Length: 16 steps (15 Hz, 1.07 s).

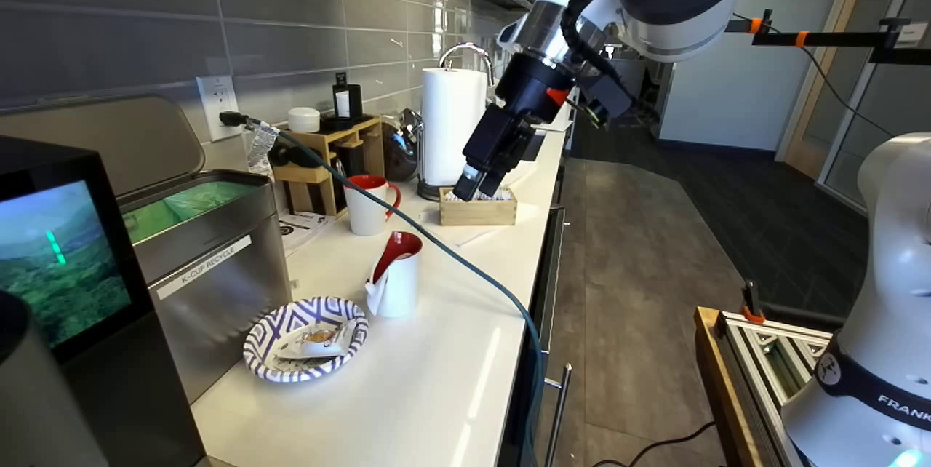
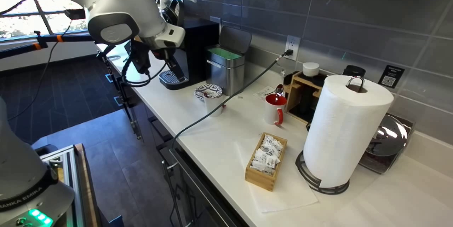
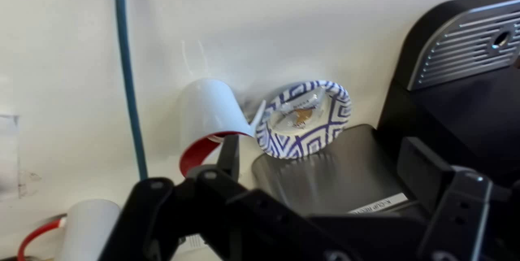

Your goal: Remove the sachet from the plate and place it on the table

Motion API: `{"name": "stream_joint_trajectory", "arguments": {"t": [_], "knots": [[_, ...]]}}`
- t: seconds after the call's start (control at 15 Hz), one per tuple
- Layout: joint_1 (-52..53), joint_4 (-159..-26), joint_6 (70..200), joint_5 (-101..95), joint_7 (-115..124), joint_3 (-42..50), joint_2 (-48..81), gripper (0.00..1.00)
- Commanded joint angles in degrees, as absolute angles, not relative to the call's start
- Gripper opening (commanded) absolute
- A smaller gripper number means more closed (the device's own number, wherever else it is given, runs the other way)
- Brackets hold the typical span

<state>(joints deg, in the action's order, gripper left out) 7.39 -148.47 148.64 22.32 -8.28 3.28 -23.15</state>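
The sachet (image 1: 320, 340) is a clear and white packet with a brown patch. It lies in the plate (image 1: 256, 347), a shallow dish with a blue-and-white patterned rim, on the off-white table (image 1: 429, 387). The wrist view also shows the sachet (image 3: 300, 112), the plate (image 3: 315, 145) and the table (image 3: 292, 9). In an exterior view the plate (image 2: 199, 92) is partly behind a white cup, and the sachet is hard to make out. My gripper (image 3: 325, 161) is open and empty, its fingers wide apart. In an exterior view the gripper (image 1: 480, 183) is raised above the table, apart from the plate.
A white cup with a red inside (image 1: 398, 292) stands right beside the plate. A steel bin (image 1: 225, 300) and a black coffee machine (image 2: 198, 46) are close by. A cable (image 1: 465, 263) crosses above the table. A wooden box of packets (image 2: 260, 177), a mug (image 2: 274, 112) and a paper towel roll (image 2: 343, 131) stand further along.
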Motion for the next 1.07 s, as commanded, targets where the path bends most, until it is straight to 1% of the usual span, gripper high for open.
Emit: {"name": "stream_joint_trajectory", "arguments": {"t": [0.0,0.13,0.33,0.6,0.67,1.0], "knots": [[12.4,-149.4,162.5,23.7,-5.4,-2.4,-21.2,1.00],[13.5,-149.0,171.3,19.9,-3.5,-6.4,-18.5,1.00],[12.3,-147.4,178.1,10.6,-3.1,-11.3,-13.6,1.00],[11.7,-145.1,176.8,0.0,-5.9,-12.4,-8.4,1.00],[9.7,-144.6,176.8,-2.2,-6.5,-14.0,-7.1,1.00],[6.7,-141.2,175.7,-11.5,-4.9,-14.6,0.0,1.00]]}}
